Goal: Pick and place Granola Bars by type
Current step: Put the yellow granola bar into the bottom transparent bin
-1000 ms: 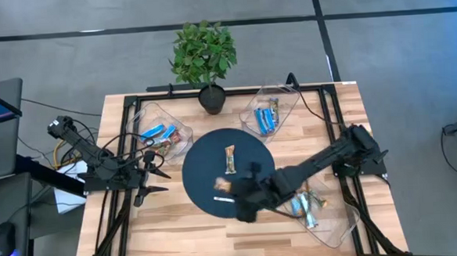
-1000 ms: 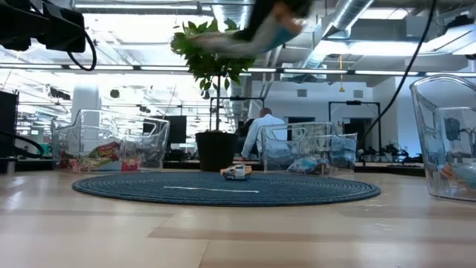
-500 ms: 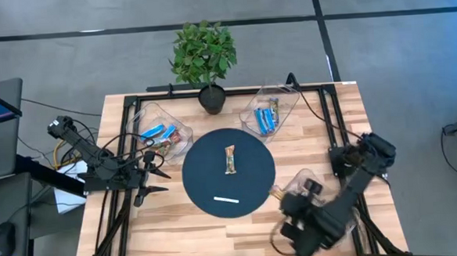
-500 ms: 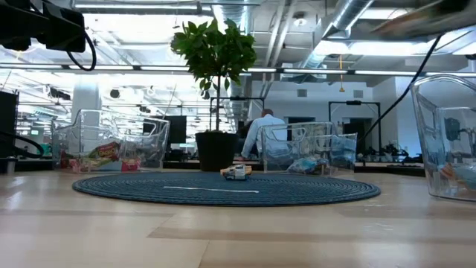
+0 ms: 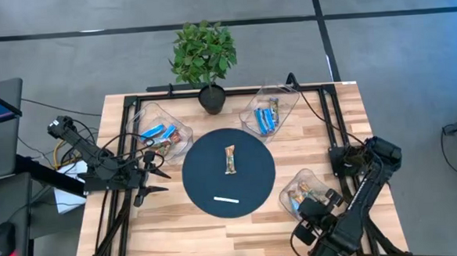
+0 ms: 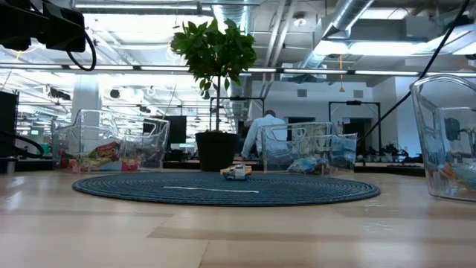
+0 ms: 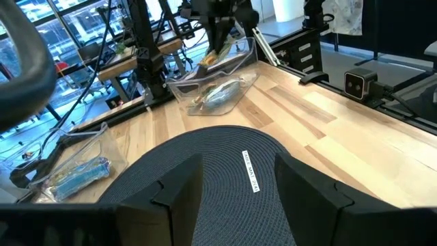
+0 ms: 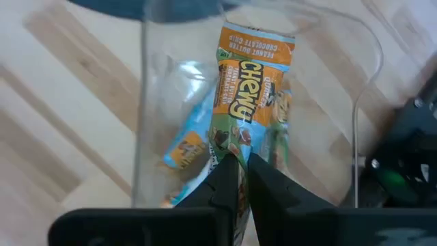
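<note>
I've got the right gripper (image 8: pixel 237 179) at the table's near-right corner, above the clear tray (image 5: pixel 293 189) there; its jaws are clamped on the end of an orange-green granola bar (image 8: pixel 244 106) w/ "Chewy" on the wrapper, which hangs over that tray; more bars (image 5: pixel 306 194) lie inside the tray, colours mixed, can't sort them out from overhead.

Left gripper (image 5: pixel 154 173) sits at the table's left edge, pointing toward the round dark mat (image 5: pixel 204 180); jaws stand apart w/ nothing between them in the wrist view.

On the mat: one bar (image 5: pixel 230 159), orange-brown wrap, just far of centre; a thin white strip (image 5: pixel 226 199) nearer me, apart from the bar.

Far-left tray (image 5: pixel 183 130) holds blue bars (image 5: pixel 159 134) plus some reddish ones; far-right tray (image 5: pixel 286 101) holds blue bars (image 5: pixel 269 116) standing roughly side by side.

Potted plant (image 5: pixel 203 55) at the far edge, between the two far trays.

Low view: a person (image 6: pixel 262 130) seated in the room behind the table, back to me.
</note>
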Motion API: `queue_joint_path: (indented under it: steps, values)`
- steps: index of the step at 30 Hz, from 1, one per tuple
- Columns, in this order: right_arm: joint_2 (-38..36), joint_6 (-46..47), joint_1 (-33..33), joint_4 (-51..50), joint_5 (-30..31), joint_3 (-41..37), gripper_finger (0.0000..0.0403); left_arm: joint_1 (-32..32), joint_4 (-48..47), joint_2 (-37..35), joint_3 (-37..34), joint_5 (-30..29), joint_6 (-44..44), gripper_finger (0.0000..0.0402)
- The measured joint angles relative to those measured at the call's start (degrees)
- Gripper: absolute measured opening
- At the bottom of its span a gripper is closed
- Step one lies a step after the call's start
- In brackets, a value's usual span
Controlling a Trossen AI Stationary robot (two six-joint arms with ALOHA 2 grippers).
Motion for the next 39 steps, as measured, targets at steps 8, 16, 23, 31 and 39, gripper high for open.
queue_joint_path:
  steps: [8, 16, 23, 31, 39]
  values:
    - [0.02, 0.07, -1.64, 0.23, -0.58, -1.40, 0.0103, -0.02, -0.02, 0.00, -0.02, 0.00, 0.00, 0.0177]
    - [0.02, -3.63, -2.77, 0.20, 4.91, -0.24, 0.0196, -0.02, -0.04, 0.00, -0.02, -0.01, 0.00, 0.0177]
    - [0.02, -9.81, -7.34, 2.46, 24.58, 1.73, 0.0211, 0.00, -0.04, 0.00, -0.02, -0.01, 0.02, 0.0177]
    - [0.66, -24.85, -23.24, 18.27, 26.26, 1.68, 0.0198, 0.00, -0.05, 0.00, -0.02, -0.02, 0.04, 0.0177]
    - [0.55, -45.21, -37.20, 39.03, 21.76, 1.73, 0.0187, 0.00, -0.40, 0.00, -0.02, 0.00, 0.07, 0.0177]
